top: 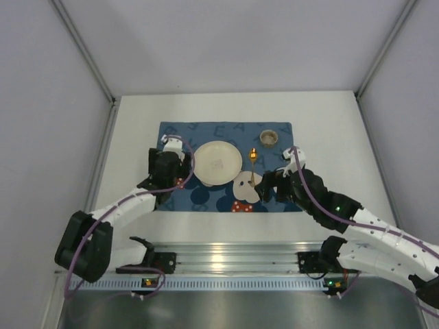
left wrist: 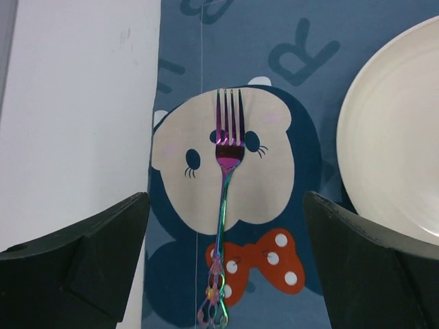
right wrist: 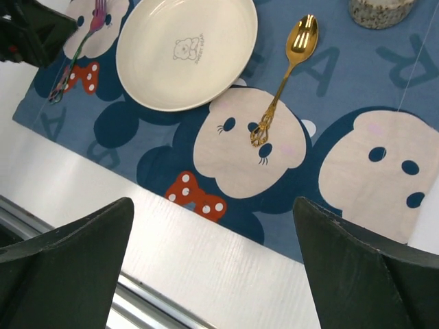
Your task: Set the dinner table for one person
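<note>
"Desk (top: 329, 116) first. Where is it, and what does it carry?"

"It is the wide white top that runs from the rail at the arms' bases out to the far wall. A dark blue mat (top: 178, 133) with cartoon mouse faces lies flat in the middle of it, with bare white on every side."

"And on the mat?"

"A cream plate (top: 218, 163) sits near the centre, with a small bear printed in it. A rainbow-tinted fork (left wrist: 223, 205) lies just left of the plate, its tines pointing away from the arms across a mouse face and its handle over a red dotted bow. A gold spoon (right wrist: 285, 75) lies just right of the plate, bowl end far and handle end on another mouse face. A small speckled cup (top: 268, 138) stands near the mat's far right corner, beyond the spoon."

"The hands?"

"The left hand (left wrist: 226, 199) is spread wide and grips nothing. In its own camera the fork lies between the two fingers, well apart from both. The right hand (right wrist: 212, 202) is spread too and grips nothing. It is at the mat's near right edge, with the spoon beyond its fingertips."
</note>
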You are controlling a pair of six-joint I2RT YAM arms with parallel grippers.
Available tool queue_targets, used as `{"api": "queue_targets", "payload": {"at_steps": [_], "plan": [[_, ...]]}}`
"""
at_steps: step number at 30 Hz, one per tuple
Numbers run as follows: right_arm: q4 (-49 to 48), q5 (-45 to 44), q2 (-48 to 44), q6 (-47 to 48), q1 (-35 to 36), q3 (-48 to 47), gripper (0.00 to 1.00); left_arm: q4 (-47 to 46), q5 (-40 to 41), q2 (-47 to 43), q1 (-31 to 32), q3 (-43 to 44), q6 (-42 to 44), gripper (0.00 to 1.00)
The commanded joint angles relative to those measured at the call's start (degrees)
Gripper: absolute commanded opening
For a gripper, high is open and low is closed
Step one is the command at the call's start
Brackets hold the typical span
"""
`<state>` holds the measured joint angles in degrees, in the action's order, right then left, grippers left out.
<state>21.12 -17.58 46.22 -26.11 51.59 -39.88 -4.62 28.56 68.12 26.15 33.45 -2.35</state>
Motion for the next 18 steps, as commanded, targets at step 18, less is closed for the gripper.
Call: {"api": "queue_targets", "payload": {"at_steps": [18], "plan": [[6.3,0.08,-10.28,6.5,0.17,-1.51,1.0,-40.64,-15.53,18.72,-19.2,-7.18,3.85,0.98]]}}
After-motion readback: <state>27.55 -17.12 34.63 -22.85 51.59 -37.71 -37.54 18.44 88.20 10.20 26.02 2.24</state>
